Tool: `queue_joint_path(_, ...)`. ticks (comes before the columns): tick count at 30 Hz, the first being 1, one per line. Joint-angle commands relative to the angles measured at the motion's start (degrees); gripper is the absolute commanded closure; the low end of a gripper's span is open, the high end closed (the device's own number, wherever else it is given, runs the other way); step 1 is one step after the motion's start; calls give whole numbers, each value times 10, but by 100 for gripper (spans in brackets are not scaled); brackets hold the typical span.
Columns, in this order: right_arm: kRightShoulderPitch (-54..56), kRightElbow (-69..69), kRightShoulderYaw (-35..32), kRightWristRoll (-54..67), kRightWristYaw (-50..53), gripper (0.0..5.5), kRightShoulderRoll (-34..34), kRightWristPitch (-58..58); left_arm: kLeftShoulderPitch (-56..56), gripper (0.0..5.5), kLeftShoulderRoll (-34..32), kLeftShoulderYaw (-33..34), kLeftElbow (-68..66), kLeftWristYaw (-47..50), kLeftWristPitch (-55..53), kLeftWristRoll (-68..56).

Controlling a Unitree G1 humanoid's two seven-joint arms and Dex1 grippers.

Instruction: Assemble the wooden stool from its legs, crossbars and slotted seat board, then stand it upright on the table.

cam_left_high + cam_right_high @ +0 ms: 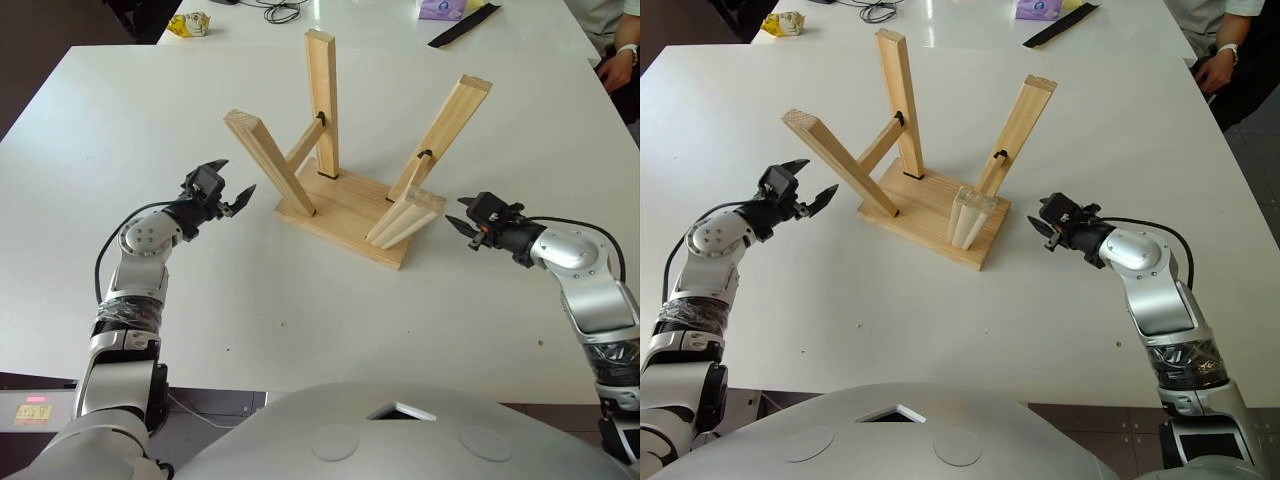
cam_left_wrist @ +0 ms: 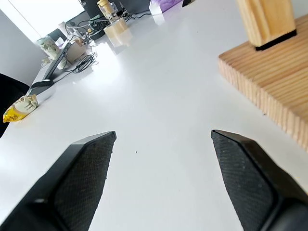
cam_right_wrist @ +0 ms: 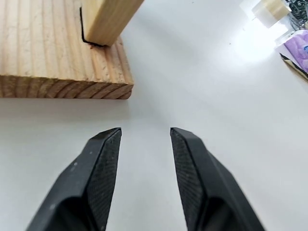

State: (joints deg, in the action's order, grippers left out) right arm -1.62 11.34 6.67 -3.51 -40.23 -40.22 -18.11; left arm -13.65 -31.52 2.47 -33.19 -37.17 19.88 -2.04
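Note:
The wooden stool lies upside down on the white table (image 1: 110, 130), its seat board (image 1: 340, 222) flat and its legs pointing up. One leg (image 1: 322, 100) stands upright, two legs (image 1: 268, 160) (image 1: 445, 130) lean outward, and another rises at the near right corner. A crossbar (image 1: 303, 147) joins the two left legs. My left gripper (image 1: 236, 177) is open just left of the board, with nothing between its fingers (image 2: 82, 178). My right gripper (image 1: 460, 232) is open just right of the board corner (image 3: 62, 62), holding nothing.
At the table's far edge lie a yellow packet (image 1: 190, 24), some cables (image 1: 280, 12), a purple pack (image 1: 440, 8) and a black strip (image 1: 462, 25). Bare white tabletop stretches in front of the stool and to both sides.

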Motion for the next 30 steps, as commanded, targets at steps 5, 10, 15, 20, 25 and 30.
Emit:
queue_joint_path(5,17,-7,15,-9,-13,361,-3,11,10,182,66,-37,11,-3,52,-6)
queue_joint_path(10,48,-44,36,-23,6,361,26,23,37,182,69,-54,40,-34,63,-15)
queue_joint_path(15,61,-79,52,-26,17,361,56,42,37,182,50,-40,53,-52,45,-35)
queue_joint_path(20,73,-108,55,-29,23,361,65,59,51,182,52,-44,92,-60,25,-48)
queue_joint_path(25,94,-147,43,-31,28,361,62,75,62,182,43,-34,90,-54,26,-50)
queue_joint_path(30,83,-142,29,-25,25,361,53,76,99,182,26,-33,170,-84,-8,-76)
